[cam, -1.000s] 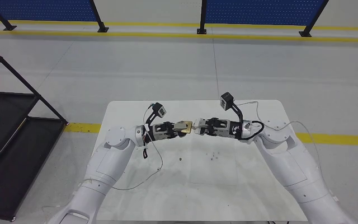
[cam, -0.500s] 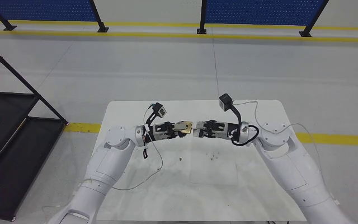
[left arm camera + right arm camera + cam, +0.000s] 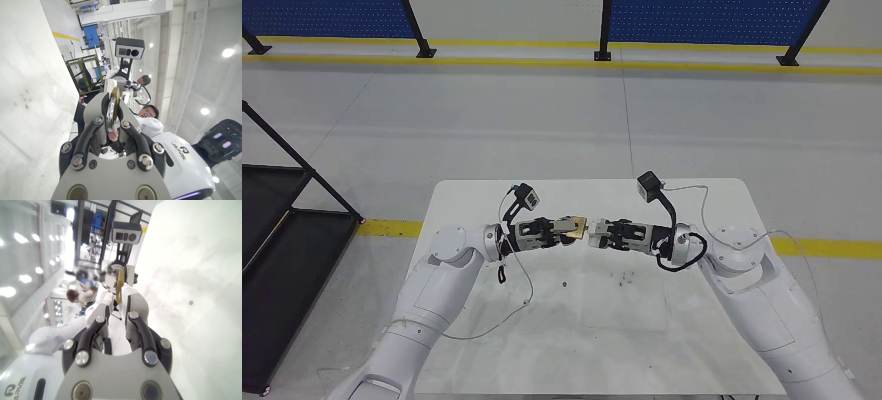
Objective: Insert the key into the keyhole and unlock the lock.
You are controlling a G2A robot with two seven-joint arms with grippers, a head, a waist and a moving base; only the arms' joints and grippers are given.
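Item 1. Brass-bodied padlock with silver steel shackle: clenched at its shackle end in the left gripper and held aloft above the white table. Its free brass end points at the opposite arm, presumably to offer the keyhole squarely.

Item 2. Right gripper: level with the padlock and just beside its free end, nose to nose with the left gripper, a line that suits straight insertion. Whether it is clenched on the key cannot be told.
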